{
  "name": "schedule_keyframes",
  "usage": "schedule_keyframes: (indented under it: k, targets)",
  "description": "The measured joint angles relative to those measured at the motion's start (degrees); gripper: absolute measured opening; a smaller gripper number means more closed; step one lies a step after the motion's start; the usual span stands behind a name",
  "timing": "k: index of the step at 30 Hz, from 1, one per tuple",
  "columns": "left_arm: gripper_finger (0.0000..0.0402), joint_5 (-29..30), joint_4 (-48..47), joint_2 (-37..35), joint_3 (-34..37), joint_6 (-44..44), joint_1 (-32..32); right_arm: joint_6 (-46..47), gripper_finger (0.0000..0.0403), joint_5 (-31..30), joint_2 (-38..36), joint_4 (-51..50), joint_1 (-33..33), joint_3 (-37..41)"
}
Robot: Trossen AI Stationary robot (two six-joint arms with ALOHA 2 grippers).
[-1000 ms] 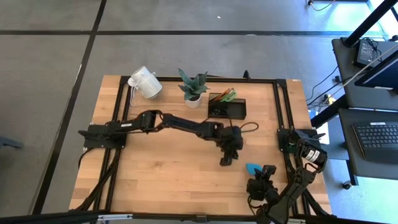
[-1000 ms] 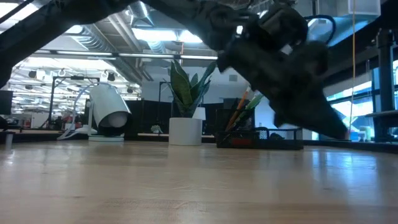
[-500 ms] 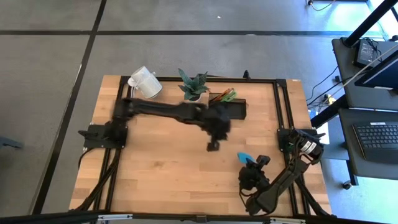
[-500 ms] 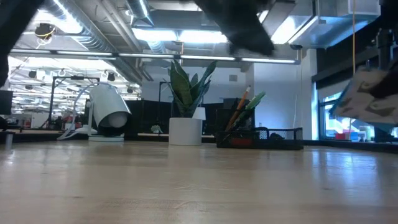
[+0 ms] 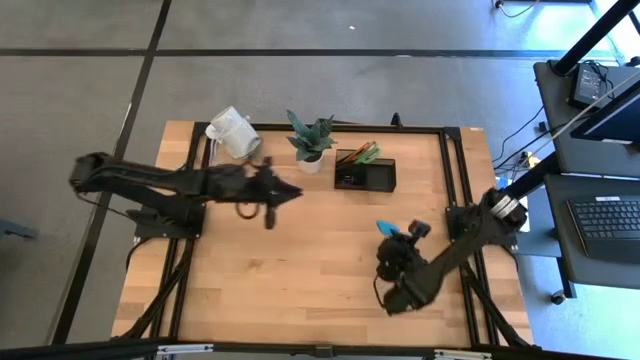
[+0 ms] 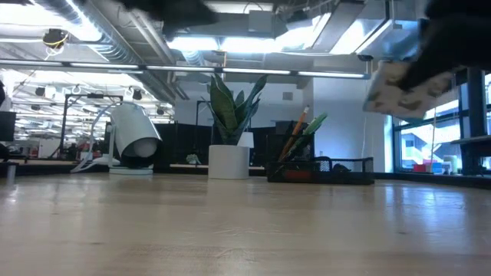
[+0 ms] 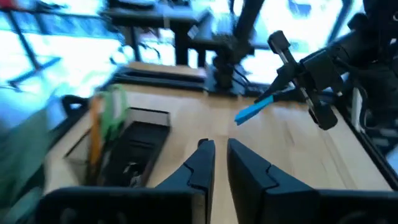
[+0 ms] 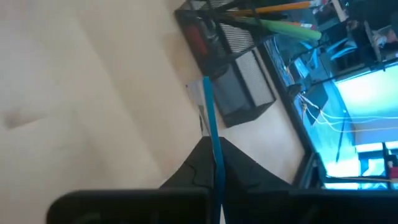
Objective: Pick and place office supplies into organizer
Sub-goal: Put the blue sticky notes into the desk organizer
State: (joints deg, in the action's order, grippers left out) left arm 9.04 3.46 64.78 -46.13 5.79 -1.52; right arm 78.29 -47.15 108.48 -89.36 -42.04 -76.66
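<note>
Your right gripper point(image 5: 399, 238) pinches the blue sticky-note pad point(image 5: 387, 229) by its edge, near the organizer point(image 5: 365, 172); it's probably light and floppy, so keep pinching its edge.

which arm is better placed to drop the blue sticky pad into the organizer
The right. The right gripper is shut on the blue sticky pad, lifted near the organizer. The left gripper holds nothing.

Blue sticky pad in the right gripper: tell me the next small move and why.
Probably carry it on toward the organizer and stop above an empty compartment. The right gripper is shut on the blue sticky pad, held up off the table, short of the organizer. The left gripper is off to the side near the white desk lamp, out of the path.
</note>
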Motion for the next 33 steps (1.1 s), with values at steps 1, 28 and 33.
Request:
schedule_keyframes:
  k: [1, 28, 33]
  targets:
    - [0.0036, 1.25, 2.48, -2.82, 3.54, 1.02, -0.16, -1.89, 0.0006, 0.03, -1.18, 0.07, 1.45, 0.00]
    - [0.0034, 8.11, 12.98, -27.94, 33.64, 1.79, -1.38, -78.14, 0.0006, 3.85, -25.06, 42.92, 42.92, 22.03]
    - [0.0034, 8.11, 12.25, -27.92, 33.64, 1.78, -1.40, -86.97, 0.0006, 7.52, -25.06, 55.28, 46.79, 26.63]
